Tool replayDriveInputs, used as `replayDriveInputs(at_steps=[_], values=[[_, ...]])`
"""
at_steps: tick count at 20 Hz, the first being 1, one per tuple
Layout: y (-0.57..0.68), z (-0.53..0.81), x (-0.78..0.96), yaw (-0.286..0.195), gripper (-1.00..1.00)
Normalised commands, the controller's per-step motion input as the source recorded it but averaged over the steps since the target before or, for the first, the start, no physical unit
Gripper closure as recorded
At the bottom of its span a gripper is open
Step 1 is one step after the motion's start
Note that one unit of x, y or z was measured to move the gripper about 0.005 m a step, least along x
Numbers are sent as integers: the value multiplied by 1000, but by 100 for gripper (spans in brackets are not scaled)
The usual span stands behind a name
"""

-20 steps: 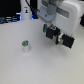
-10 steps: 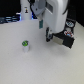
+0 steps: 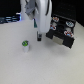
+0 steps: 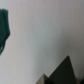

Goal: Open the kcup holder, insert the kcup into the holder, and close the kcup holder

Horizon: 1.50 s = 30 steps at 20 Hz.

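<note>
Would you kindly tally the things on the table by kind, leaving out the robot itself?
Kcup: 1
Kcup holder: 1
Total: 2

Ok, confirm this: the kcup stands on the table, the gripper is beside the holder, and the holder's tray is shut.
Not shut. The exterior view shows the holder with its tray pulled out and round slots showing. The rest holds: the kcup stands on the table, and the gripper is beside the holder.
</note>
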Motion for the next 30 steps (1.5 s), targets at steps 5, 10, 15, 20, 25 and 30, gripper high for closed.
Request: replayDriveInputs(at_steps=[5,10,15,20,25,30], values=[[-478,-234,-367,-225,-100],[-484,-401,-395,-234,-100],[-485,-447,-395,-234,-100],[-423,-483,-321,-228,-100],[-78,-371,-258,-149,-100],[-42,-334,-138,-137,-100]])
